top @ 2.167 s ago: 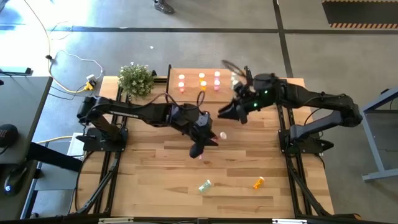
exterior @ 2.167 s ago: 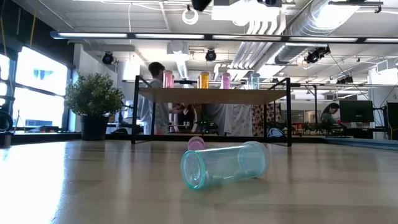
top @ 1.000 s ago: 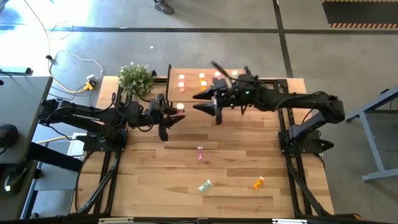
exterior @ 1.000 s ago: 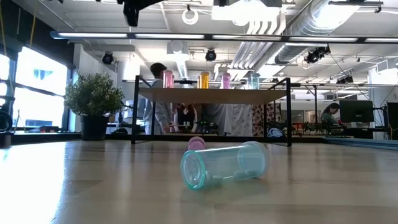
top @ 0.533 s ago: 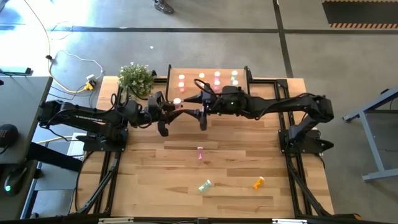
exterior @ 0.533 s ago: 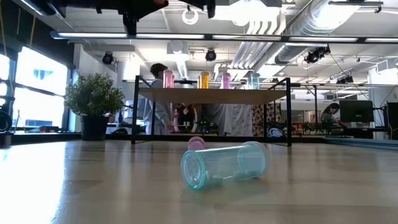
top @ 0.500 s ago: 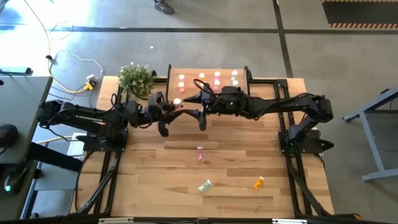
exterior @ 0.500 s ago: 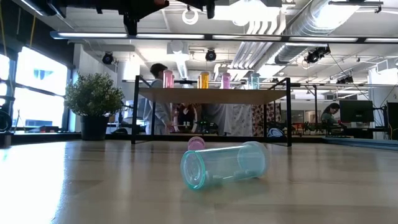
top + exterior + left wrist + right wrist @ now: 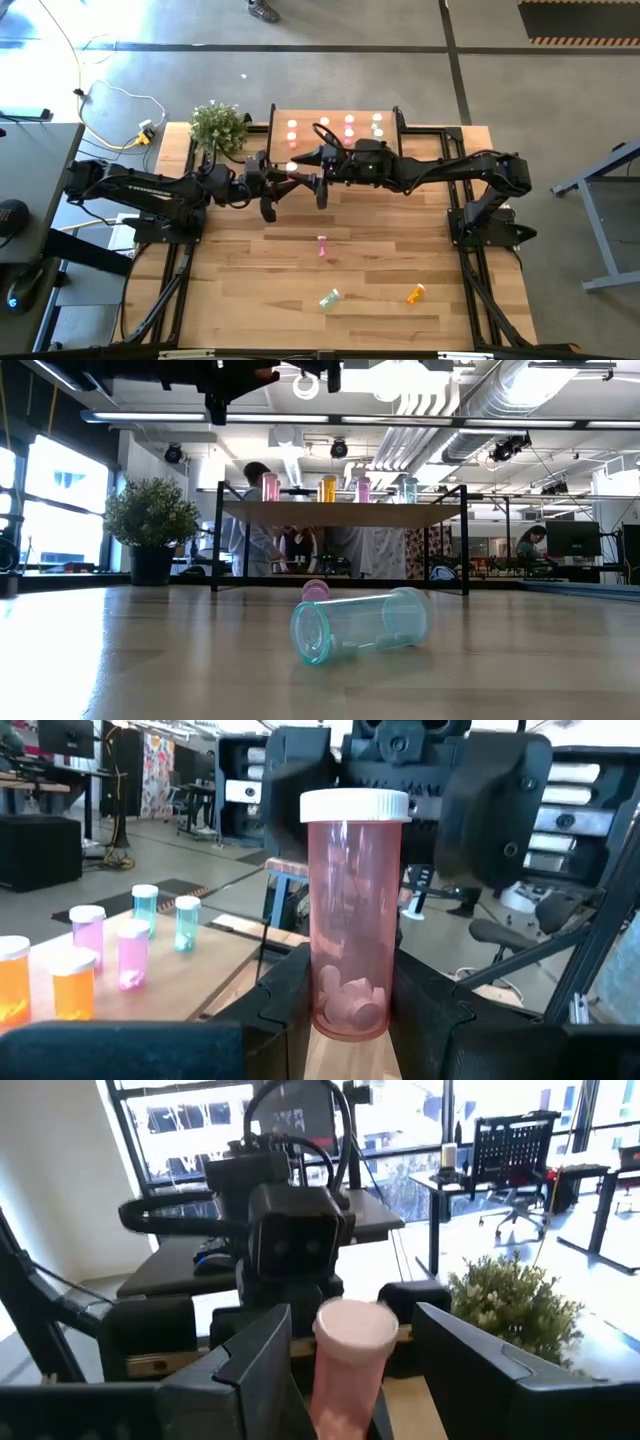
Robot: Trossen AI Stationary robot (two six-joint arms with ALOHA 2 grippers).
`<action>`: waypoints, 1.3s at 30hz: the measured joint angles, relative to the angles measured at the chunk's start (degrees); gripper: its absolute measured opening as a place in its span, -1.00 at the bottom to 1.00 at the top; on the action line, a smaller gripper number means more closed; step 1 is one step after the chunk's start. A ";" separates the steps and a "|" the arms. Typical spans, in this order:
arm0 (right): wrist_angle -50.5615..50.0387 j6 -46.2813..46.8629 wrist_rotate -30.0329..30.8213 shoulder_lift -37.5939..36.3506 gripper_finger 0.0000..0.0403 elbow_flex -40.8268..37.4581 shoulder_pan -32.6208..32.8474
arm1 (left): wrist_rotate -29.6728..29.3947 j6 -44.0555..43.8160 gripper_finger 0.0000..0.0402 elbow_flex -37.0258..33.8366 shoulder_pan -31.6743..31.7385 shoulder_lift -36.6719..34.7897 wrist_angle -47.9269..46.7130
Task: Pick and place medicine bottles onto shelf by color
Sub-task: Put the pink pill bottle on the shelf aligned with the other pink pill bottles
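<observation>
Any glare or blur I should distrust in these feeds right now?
High view: the bottles on the shelf blow out to glowing spots, colours washed. Low view: bright ceiling lights; the green bottle close up looks slightly soft. Left wrist view: the pale red bottle is sharp, the room behind it soft.

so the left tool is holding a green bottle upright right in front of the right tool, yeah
Not green: the bottle clamped in the left tool is pale red with a white cap, as the left wrist view shows. The rest holds: it stands upright, directly in front of the right tool, whose fingers are spread on either side of it in the right wrist view.
</observation>
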 joint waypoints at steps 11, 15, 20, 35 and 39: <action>-0.50 2.35 0.00 0.31 -0.13 0.00 0.00 | -0.04 0.00 -0.52 0.00 0.31 1.16 1.73; -0.83 3.32 -0.01 0.31 -0.34 0.00 -0.15 | -0.16 0.00 -0.52 0.00 0.31 1.16 1.74; -0.93 3.28 0.00 0.31 -0.52 0.00 -0.15 | -0.28 0.02 -0.52 0.00 0.31 1.16 1.61; -1.18 4.34 2.32 0.31 -0.54 0.00 -0.15 | 0.82 0.96 -0.22 0.04 0.31 0.38 -1.45; -1.06 4.50 2.85 0.31 -0.54 0.01 -0.15 | 1.66 0.52 -0.01 0.04 0.31 -1.14 -3.74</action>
